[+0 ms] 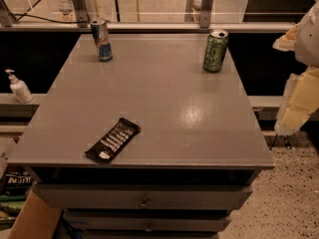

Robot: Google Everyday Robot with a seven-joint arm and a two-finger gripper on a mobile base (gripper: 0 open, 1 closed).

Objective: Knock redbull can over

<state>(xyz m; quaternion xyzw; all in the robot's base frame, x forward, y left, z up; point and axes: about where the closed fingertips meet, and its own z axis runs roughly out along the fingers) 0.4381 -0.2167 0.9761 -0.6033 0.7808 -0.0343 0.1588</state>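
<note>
The redbull can (101, 40), slim with blue and silver panels, stands upright at the far left corner of the grey table top (164, 103). My gripper (298, 101) shows as a pale, yellowish shape at the right edge of the view. It is beyond the table's right side and far from the can, touching nothing on the table.
A wider green can (215, 51) stands upright at the far right of the table. A black snack bar (112, 140) lies near the front left edge. A white pump bottle (19, 87) stands on a ledge to the left. Drawers (144, 198) sit under the top; a railing runs behind.
</note>
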